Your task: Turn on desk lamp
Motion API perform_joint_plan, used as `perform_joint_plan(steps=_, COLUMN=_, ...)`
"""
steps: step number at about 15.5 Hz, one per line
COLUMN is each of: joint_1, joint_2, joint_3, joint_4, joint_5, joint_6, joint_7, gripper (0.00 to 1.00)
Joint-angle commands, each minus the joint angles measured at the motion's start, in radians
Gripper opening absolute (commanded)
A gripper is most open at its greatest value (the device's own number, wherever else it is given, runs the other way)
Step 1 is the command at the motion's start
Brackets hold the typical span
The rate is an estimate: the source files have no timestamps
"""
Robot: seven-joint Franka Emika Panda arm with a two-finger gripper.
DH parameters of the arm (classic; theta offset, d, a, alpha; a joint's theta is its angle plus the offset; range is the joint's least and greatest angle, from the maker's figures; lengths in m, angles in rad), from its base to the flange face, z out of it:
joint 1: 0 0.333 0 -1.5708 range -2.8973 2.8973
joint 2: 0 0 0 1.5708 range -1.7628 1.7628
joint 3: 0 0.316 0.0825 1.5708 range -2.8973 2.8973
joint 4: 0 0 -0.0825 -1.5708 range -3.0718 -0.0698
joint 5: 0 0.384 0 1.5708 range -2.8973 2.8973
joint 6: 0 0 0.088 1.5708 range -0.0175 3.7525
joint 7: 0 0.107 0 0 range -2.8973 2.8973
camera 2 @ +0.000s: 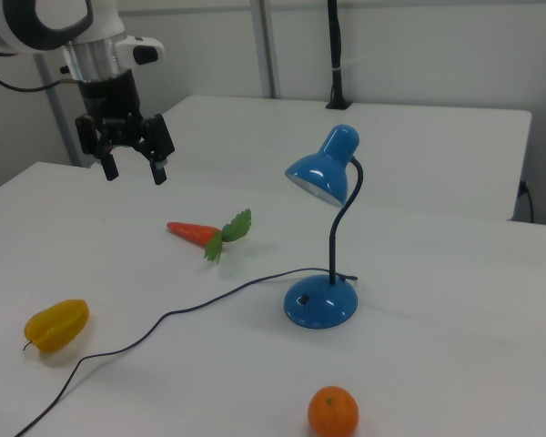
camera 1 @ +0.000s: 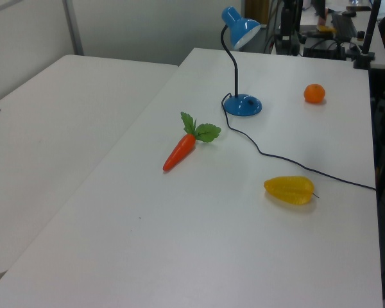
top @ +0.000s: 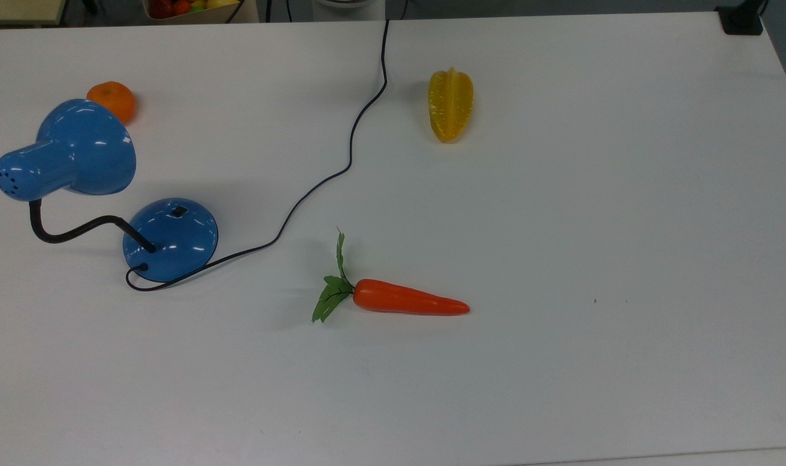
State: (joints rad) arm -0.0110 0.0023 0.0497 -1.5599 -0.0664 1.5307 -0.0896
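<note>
The desk lamp stands on the white table: a glossy blue shade [top: 69, 152], a black gooseneck and a round blue base [top: 171, 239] with a small black switch [top: 179, 210] on its dome. In the left view the base [camera 1: 244, 105] sits at the far side; in the right view the base [camera 2: 319, 302] is at centre with the shade [camera 2: 323, 173] above it. No light shows from the shade. My gripper [camera 2: 133, 169] hangs open in the air at the right view's upper left, well away from the lamp, holding nothing.
A black cord [top: 341, 169] runs from the base across the table. A toy carrot [top: 406, 299] lies mid-table, a yellow starfruit [top: 450, 103] further back, and an orange [top: 112, 100] beside the shade. A second white table [camera 1: 45, 122] adjoins on the left view's left.
</note>
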Motion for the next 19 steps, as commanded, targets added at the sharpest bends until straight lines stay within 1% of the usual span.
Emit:
perform_joint_plan(steps=1, joint_1=0.014, joint_2=-0.01, joint_3=-0.002, joint_4=-0.016, joint_5=-0.018, joint_6=-0.024, joint_7=-0.012, gripper=1.0)
perform_joint_plan(steps=7, joint_1=0.013, joint_2=-0.008, joint_3=-0.002, joint_4=-0.016, joint_5=-0.018, joint_6=-0.024, joint_7=-0.021, gripper=1.0)
perform_joint_plan(steps=8, joint_1=0.01, joint_2=-0.008, joint_3=-0.001, joint_4=-0.016, joint_5=-0.018, joint_6=-0.024, joint_7=-0.022, gripper=0.95)
perform_joint_plan(steps=10, joint_1=0.009, joint_2=-0.007, joint_3=-0.001, joint_4=-0.017, joint_5=-0.018, joint_6=-0.02, joint_7=-0.024, gripper=0.75)
perform_joint_plan(steps=11, joint_1=0.009, joint_2=-0.007, joint_3=-0.002, joint_4=-0.017, joint_5=-0.016, joint_6=-0.02, joint_7=-0.024, gripper=0.63)
perform_joint_plan(steps=14, joint_1=0.008, joint_2=-0.007, joint_3=-0.001, joint_4=-0.017, joint_5=-0.016, joint_6=-0.02, joint_7=-0.024, gripper=0.21)
perform_joint_plan(steps=15, joint_1=0.006, joint_2=-0.007, joint_3=-0.001, joint_4=-0.017, joint_5=-0.016, joint_6=-0.018, joint_7=-0.022, gripper=0.09)
perform_joint_plan(steps=16, joint_1=0.008, joint_2=-0.007, joint_3=-0.001, joint_4=-0.017, joint_5=-0.016, joint_6=-0.017, joint_7=-0.024, gripper=0.0)
perform_joint_plan(steps=19, joint_1=0.008, joint_2=-0.007, joint_3=-0.001, joint_4=-0.017, joint_5=-0.016, joint_6=-0.015, joint_7=-0.024, gripper=0.0)
